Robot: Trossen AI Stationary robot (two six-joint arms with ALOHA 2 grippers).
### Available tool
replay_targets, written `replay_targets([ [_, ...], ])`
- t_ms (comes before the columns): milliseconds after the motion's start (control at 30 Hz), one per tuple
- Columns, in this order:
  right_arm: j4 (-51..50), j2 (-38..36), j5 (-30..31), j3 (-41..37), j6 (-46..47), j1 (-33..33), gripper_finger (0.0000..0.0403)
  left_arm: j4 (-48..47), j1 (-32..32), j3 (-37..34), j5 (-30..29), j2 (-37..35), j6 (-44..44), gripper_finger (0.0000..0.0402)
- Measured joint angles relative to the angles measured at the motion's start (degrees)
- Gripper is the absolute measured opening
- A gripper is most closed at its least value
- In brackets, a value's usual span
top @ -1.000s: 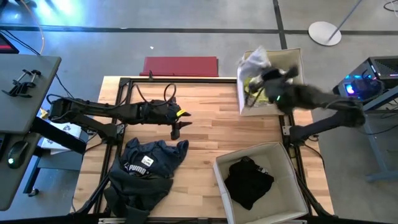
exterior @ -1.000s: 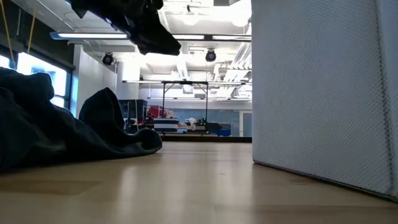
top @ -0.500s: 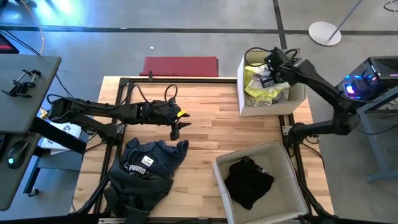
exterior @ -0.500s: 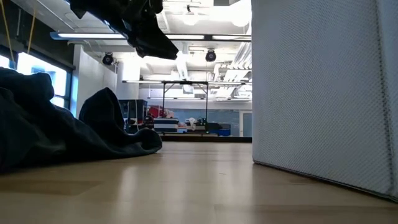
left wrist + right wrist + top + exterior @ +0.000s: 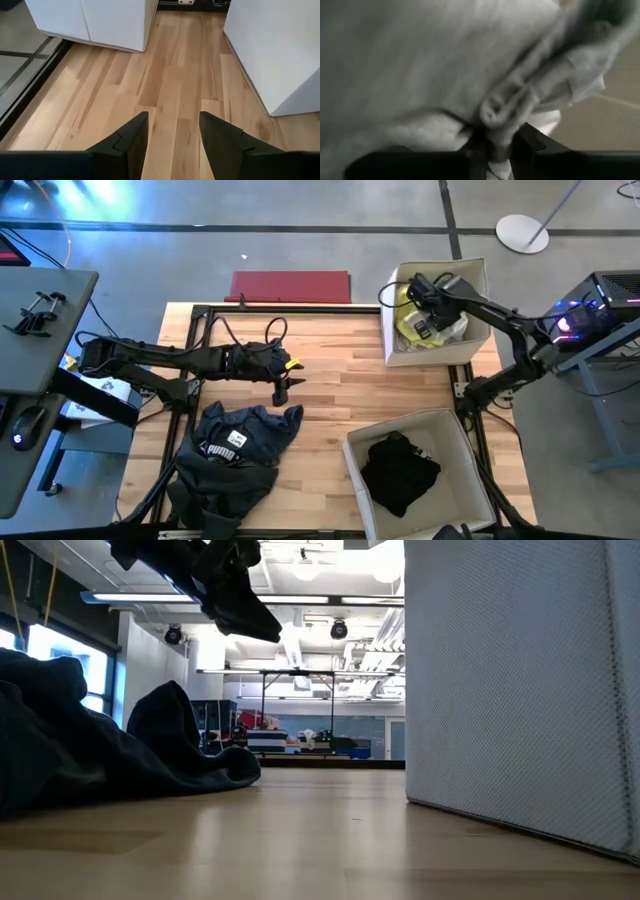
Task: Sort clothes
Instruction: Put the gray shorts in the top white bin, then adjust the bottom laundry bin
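Seen from above, a wooden table [image 5: 330,390] fills the centre. At upper right, the right gripper [image 5: 418,288] reaches into a white box [image 5: 478,278] holding pale and neon yellow clothes [image 5: 425,328]; its wrist view shows the fingers closed on a fold of white fabric [image 5: 510,107]. At lower right, a second box [image 5: 455,430] holds a black garment [image 5: 400,473]. At lower left, a navy Puma garment [image 5: 235,450] lies unsorted (apparently the last). The left gripper [image 5: 281,388] hovers just above it in frame, fingers parted, empty.
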Motion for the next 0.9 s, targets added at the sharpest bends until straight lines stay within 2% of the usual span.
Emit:
replay_targets([
  [300, -3.44, -3.74, 1.14, 4.03, 0.76, 1.31, 0.0161, 0.04, 0.0, 0.0, 0.0, 0.0, -0.06, 0.0165],
  [500, -8.77, -10.24, 1.9, 12.48, 6.05, 7.6, 0.0177, 0.54, -0.21, 0.0, 0.0, 0.0, -0.07, 0.0165],
  [600, -10.03, -14.26, 0.96, 15.24, 7.74, 15.29, 0.0177, 0.79, -1.36, 0.0, 0.02, 0.0, 0.83, 0.0165],
  [733, -9.86, -19.31, -2.46, 15.49, 8.65, 29.28, 0.0177, 0.79, -4.51, 0.0, 0.1, 0.0, 3.39, 0.0165],
  [900, -6.07, -21.6, -13.8, 12.32, 9.24, 48.95, 0.0177, 2.15, -8.54, 0.0, 0.13, 0.0, 5.64, 0.0165],
])
